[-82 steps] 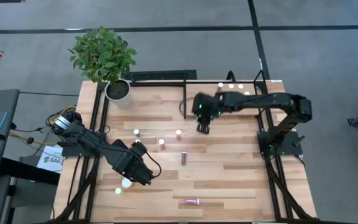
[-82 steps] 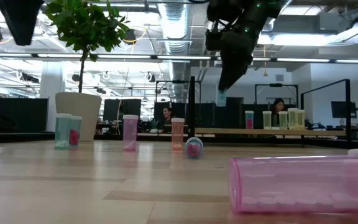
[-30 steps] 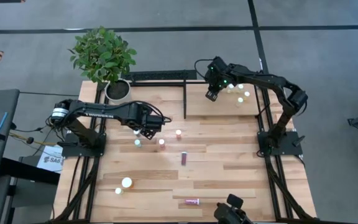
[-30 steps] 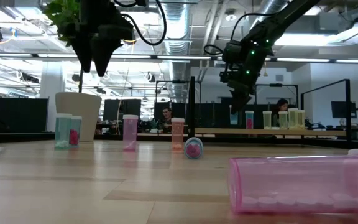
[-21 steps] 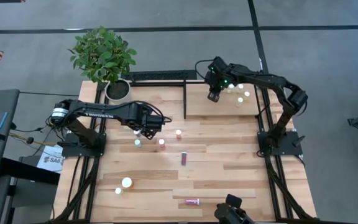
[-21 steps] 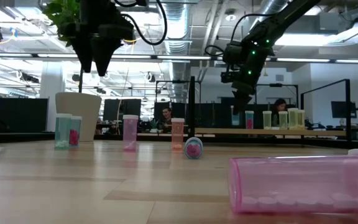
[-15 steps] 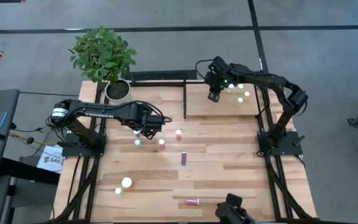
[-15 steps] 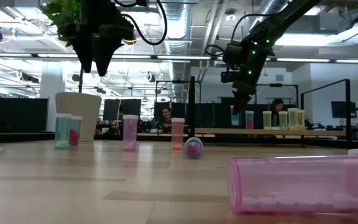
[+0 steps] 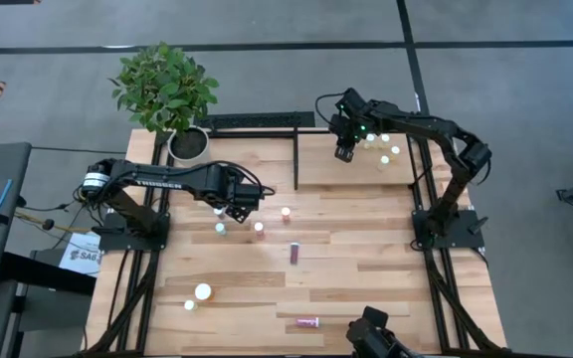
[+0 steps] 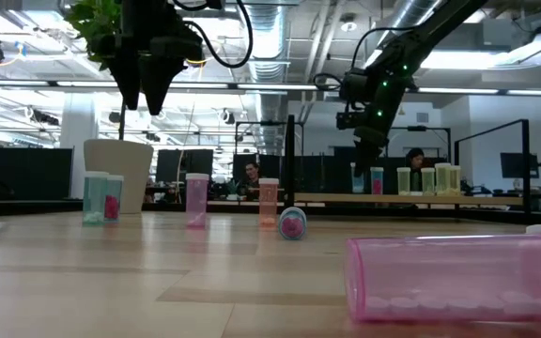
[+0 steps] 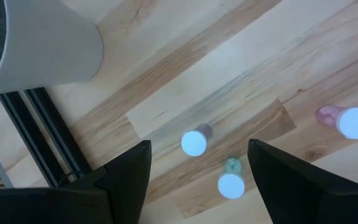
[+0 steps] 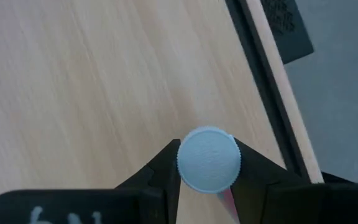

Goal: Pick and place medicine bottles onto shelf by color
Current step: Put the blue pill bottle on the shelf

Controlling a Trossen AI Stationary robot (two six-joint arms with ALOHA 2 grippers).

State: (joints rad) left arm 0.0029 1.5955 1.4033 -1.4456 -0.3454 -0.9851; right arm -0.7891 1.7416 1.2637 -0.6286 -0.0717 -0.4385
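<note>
Clamping a white-capped bottle (image 12: pixel 209 158) upright, right gripper (image 9: pixel 344 152) hangs over the shelf (image 9: pixel 316 169) at 12 o'clock for sorting; left gripper (image 9: pixel 231 211) hovers spread and empty above table bottles (image 11: pixel 194 142).

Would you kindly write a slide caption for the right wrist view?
Right gripper fingers clamp a white-capped bottle above the wooden shelf.

The tabletop (image 9: pixel 366 259) is showing pale wood planks. The medicine bottles (image 10: pixel 196 199) are showing pink, teal and orange bodies with white caps. The black right gripper (image 12: pixel 207 163) is gripping a pale blue cap.
</note>
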